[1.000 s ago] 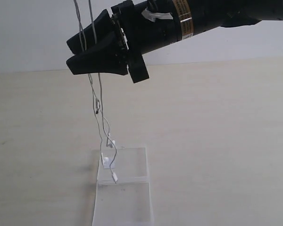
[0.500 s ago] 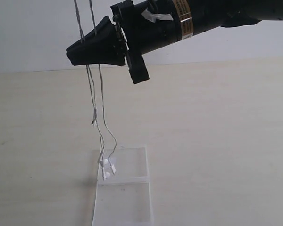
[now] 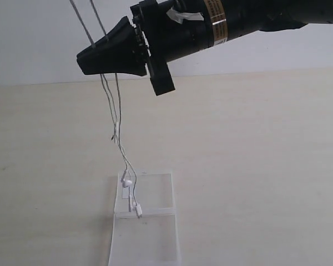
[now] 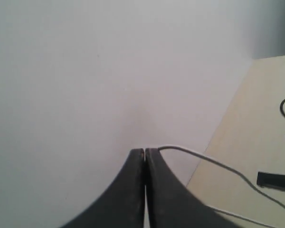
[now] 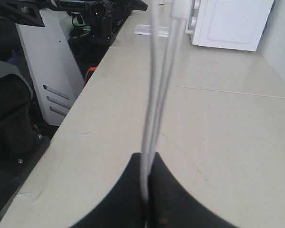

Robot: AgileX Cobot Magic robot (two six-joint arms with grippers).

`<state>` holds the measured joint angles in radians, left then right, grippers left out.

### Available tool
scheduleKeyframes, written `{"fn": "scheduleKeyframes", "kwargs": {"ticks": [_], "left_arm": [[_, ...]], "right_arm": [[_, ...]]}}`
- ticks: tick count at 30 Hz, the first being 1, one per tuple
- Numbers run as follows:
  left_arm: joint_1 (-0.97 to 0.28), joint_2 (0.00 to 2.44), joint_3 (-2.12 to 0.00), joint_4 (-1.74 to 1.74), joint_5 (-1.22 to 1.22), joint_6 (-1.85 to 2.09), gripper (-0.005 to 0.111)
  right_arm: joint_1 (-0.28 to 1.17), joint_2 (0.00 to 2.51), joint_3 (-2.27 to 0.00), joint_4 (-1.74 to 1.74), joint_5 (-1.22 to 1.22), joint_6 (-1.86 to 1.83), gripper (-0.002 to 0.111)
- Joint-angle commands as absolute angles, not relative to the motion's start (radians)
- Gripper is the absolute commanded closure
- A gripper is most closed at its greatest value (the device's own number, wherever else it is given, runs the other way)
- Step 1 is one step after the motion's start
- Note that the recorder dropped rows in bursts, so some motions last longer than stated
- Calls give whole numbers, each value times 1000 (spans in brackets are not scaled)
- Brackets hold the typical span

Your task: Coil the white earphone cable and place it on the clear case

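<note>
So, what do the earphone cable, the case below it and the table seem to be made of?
The white earphone cable: probably wire in soft plastic, smooth white; it hangs limp and bends. The clear case: hard transparent plastic, glossy; the table shows through it and its edges catch light. The table: pale beige, smooth, faintly shiny; perhaps laminate or coated board, the look leaves it open.

Right fingers [image 3: 108, 58] and left fingers [image 4: 128, 192] pressed together.
</note>
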<state>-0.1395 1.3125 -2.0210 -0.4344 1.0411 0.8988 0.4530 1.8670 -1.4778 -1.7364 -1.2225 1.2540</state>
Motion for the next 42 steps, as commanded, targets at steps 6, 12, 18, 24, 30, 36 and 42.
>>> {"fn": "scheduleKeyframes", "kwargs": {"ticks": [6,12,18,24,30,36,42], "left_arm": [[-137,1271,-2026,-240,1101,732,107],[-137,1268,-2026,-205,1148,715,107],[-137,1268,-2026,-105,1221,643,107],[-137,1268,-2026,-93,1221,638,107],[-137,1260,-2026,7,1221,560,107],[-137,1240,-1980,35,1221,480,107],[-137,1240,-1871,33,1221,419,107]], "right_arm": [[454,1861,-1485,-1744,-1221,1307,108],[454,1857,-1485,-1736,-1221,1320,108],[454,1820,-1485,-1736,-1221,1338,108],[454,1769,-1485,-1736,-1192,1393,108],[454,1711,-1485,-1740,-1149,1443,108],[454,1664,-1485,-1740,-1121,1493,108],[454,1606,-1485,-1738,-1053,1511,108]]}}
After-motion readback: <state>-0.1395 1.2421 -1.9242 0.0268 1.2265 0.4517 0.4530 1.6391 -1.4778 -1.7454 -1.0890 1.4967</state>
